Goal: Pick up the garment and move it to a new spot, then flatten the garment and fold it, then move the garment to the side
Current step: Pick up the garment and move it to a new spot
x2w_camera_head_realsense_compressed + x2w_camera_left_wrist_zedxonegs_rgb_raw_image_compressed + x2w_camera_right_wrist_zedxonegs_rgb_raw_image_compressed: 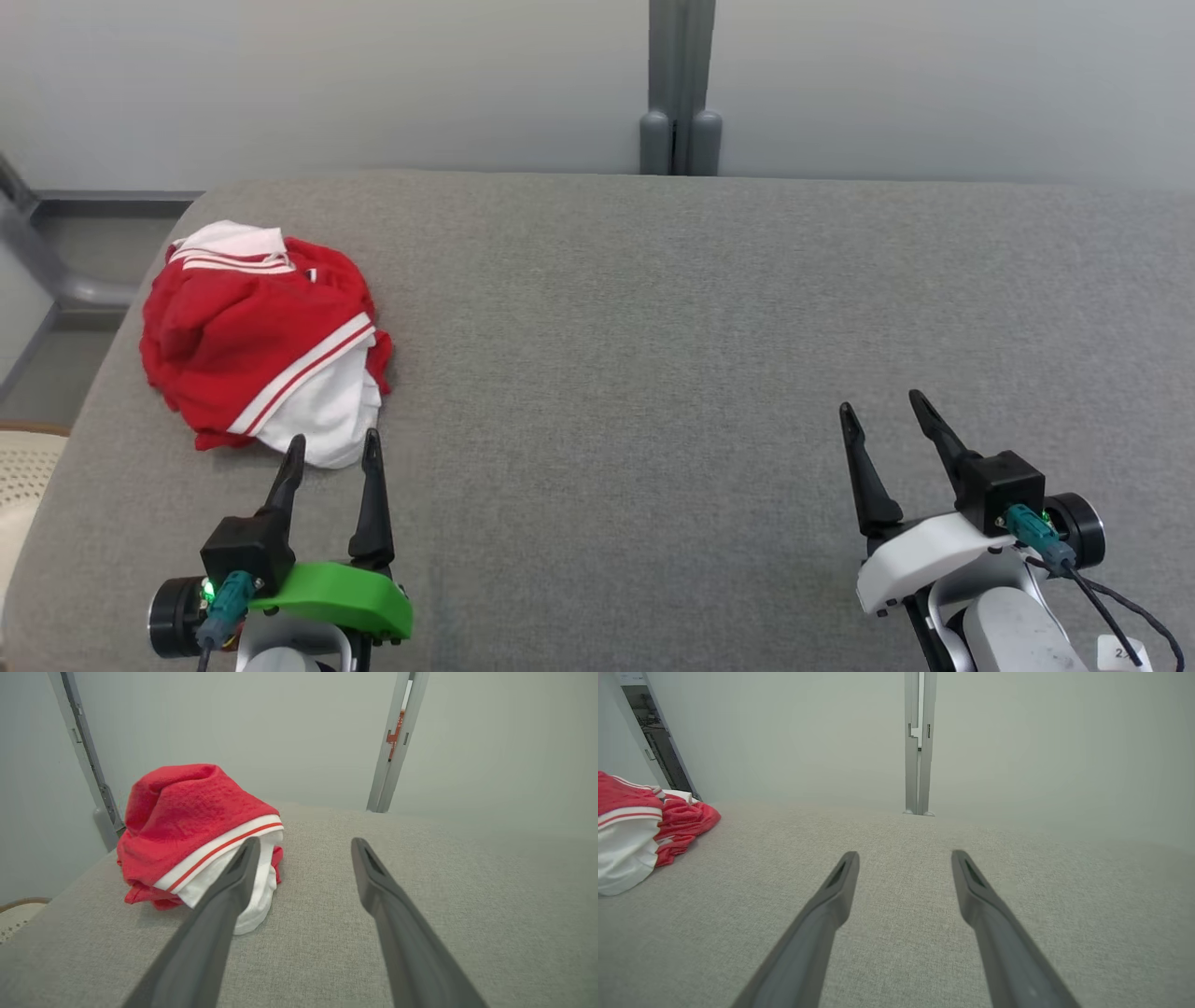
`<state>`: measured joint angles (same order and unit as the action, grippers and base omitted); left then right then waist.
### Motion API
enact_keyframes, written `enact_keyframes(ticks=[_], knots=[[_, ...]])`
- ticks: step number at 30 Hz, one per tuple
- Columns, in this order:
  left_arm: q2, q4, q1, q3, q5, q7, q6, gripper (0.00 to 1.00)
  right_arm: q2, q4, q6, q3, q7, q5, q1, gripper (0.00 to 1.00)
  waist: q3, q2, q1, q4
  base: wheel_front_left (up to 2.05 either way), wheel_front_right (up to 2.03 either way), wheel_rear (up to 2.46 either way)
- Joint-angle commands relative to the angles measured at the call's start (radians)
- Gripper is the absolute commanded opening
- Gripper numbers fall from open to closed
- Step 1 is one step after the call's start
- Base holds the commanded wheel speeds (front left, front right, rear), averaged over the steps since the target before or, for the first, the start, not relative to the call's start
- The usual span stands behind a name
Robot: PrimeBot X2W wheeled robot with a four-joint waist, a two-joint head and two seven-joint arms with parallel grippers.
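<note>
The garment point(261, 336) is a crumpled red and white heap with striped trim, lying at the left of the grey fabric surface point(653, 373). My left gripper point(334, 446) stands open just in front of the heap's near white edge, fingertips close to it, nothing between them. In the left wrist view the garment point(187, 826) sits ahead and left of the left gripper point(306, 844). My right gripper point(882, 409) stands open far to the right over bare fabric. The right wrist view has the right gripper point(905, 856) over bare fabric and the garment point(640, 826) at its left edge.
A grey post point(680, 89) rises against the pale wall behind the surface's far edge. At the left, the surface's edge drops toward a grey frame point(56, 271) and a pale woven object point(23, 476).
</note>
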<state>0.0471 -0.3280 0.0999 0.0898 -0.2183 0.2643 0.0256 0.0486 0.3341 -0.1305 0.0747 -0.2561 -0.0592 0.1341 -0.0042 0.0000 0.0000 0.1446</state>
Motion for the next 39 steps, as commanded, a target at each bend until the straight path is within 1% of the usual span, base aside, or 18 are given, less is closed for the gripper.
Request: enact_keyframes(ticks=[1, 11, 15, 19, 25, 30, 36, 39], knots=[[0.006, 0.003, 0.006, -0.009, 0.017, 0.0, -0.001, 1.0, 0.003, -0.006, 0.0, 0.001, 0.001, 0.0, -0.005, 1.0, 0.003, 0.0, 0.0, 0.073, 0.0, 0.0, 0.0], [0.006, 0.003, -0.007, -0.059, 0.026, 0.0, 0.006, 1.0, 0.003, -0.018, 0.0, -0.001, -0.003, -0.022, 0.002, 1.0, 0.018, 0.0, 0.0, 0.258, 0.0, 0.0, 0.0], [0.006, 0.005, -0.013, -0.081, 0.033, 0.0, 0.007, 1.0, 0.003, -0.019, 0.0, 0.004, -0.004, -0.028, 0.01, 1.0, 0.025, 0.0, 0.0, 0.307, 0.0, 0.0, 0.0], [0.005, 0.012, -0.022, -0.099, 0.026, 0.0, 0.003, 1.0, 0.003, -0.017, 0.0, 0.012, -0.006, -0.03, 0.011, 1.0, 0.027, 0.0, 0.0, 0.341, 0.0, 0.0, 0.0], [0.005, 0.014, -0.029, -0.108, 0.014, 0.0, 0.0, 1.0, 0.003, -0.01, 0.0, 0.012, -0.007, -0.029, 0.0, 1.0, 0.028, 0.0, 0.0, 0.374, 0.0, 0.0, 0.0], [0.005, 0.013, -0.03, -0.108, 0.008, 0.0, -0.001, 1.0, 0.003, -0.006, 0.0, 0.013, -0.008, -0.031, -0.001, 1.0, 0.03, 0.0, 0.0, 0.381, 0.0, 0.0, 0.0], [0.005, -0.03, 0.027, -0.115, -0.017, 0.0, 0.024, 1.0, 0.004, -0.007, 0.0, 0.031, -0.006, -0.036, 0.013, 1.0, 0.043, 0.0, 0.0, 0.361, 0.0, 0.0, 0.0], [0.005, -0.094, 0.085, -0.113, -0.068, 0.0, 0.041, 1.0, 0.003, -0.009, 0.0, 0.04, 0.0, -0.033, 0.019, 1.0, 0.056, 0.0, 0.0, 0.336, 0.0, 0.0, 0.0]])
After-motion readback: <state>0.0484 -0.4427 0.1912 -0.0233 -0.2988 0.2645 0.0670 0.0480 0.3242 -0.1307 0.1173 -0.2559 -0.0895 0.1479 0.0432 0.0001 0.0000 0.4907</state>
